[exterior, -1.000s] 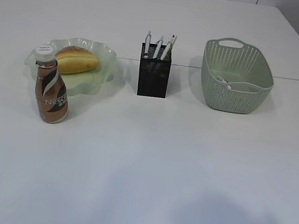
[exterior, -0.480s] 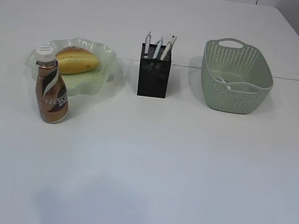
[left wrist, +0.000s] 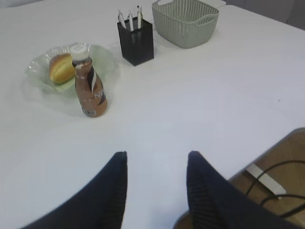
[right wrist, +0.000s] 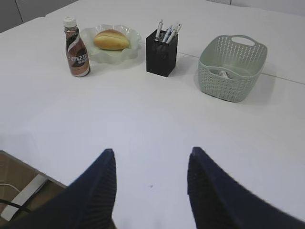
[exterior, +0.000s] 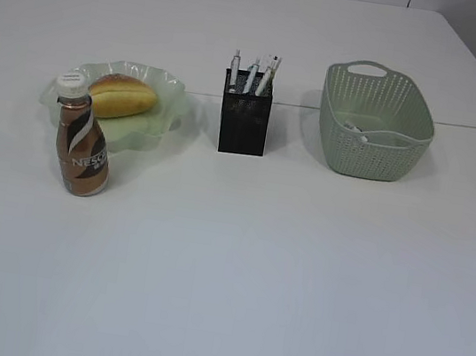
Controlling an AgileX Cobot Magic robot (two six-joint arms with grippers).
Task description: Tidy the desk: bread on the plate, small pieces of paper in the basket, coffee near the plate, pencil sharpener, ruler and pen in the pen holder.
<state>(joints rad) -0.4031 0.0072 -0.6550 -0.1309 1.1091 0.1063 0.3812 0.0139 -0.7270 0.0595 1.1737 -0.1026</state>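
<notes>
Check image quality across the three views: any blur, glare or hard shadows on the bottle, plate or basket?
Exterior view: sharp, even light, soft shadows beside the coffee bottle, pen holder and basket; no glare. Left wrist view: slightly soft, bottle label smeared, gripper fingers dark and blurred in the foreground. Right wrist view: crisper, plate translucent without hotspots, gripper fingers out of focus.

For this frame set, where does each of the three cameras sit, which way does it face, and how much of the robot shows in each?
Exterior view: raised, slanting down the white table; no robot part visible.
Left wrist view: pulled back over the near edge, facing the brown coffee bottle; the dark open left gripper shows.
Right wrist view: likewise pulled back, facing the black mesh pen holder; the open right gripper shows.
Shared: the wrist views both show the golden bread roll on the pale green wavy plate and the green plastic basket.
</notes>
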